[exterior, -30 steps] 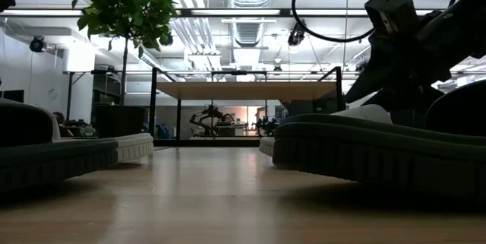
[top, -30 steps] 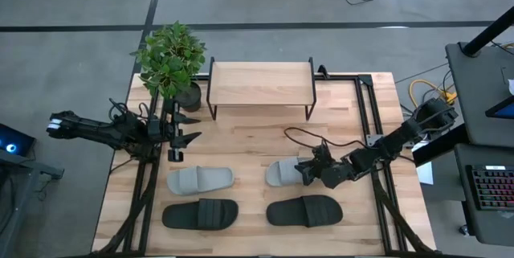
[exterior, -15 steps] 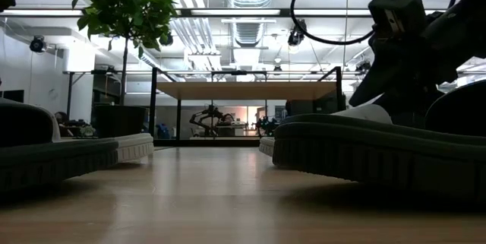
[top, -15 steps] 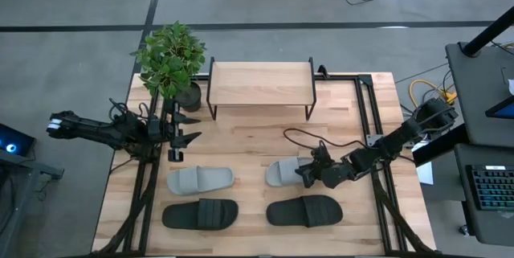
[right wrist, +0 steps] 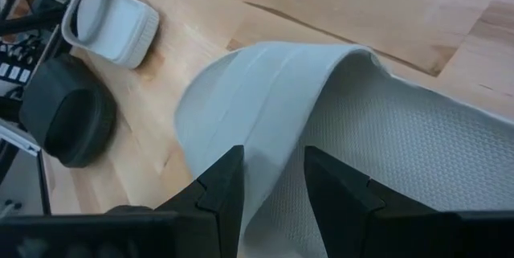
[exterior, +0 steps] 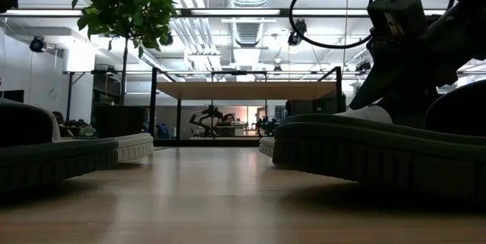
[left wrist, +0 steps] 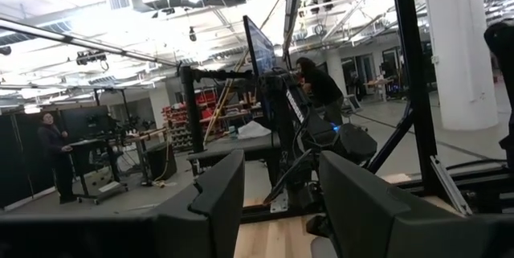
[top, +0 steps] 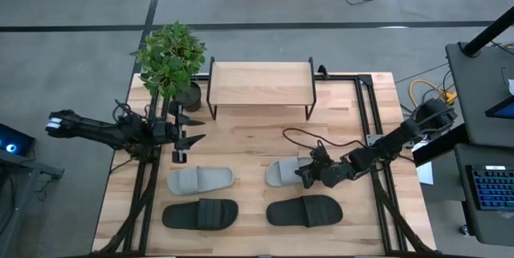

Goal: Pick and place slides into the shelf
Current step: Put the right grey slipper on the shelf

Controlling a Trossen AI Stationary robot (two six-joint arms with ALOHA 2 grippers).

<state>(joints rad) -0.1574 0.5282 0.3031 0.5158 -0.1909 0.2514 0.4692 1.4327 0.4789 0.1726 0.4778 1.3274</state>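
The wooden shelf [top: 260,83] stands empty, well beyond the right tool [top: 307,173], with all four slides on the worktop [top: 249,141]. That tool's fingers straddle the strap edge of a grey slide [right wrist: 273,121], apparently ready to pinch; its wrist view shows this. The left tool [left wrist: 277,202] hovers half-open, empty.
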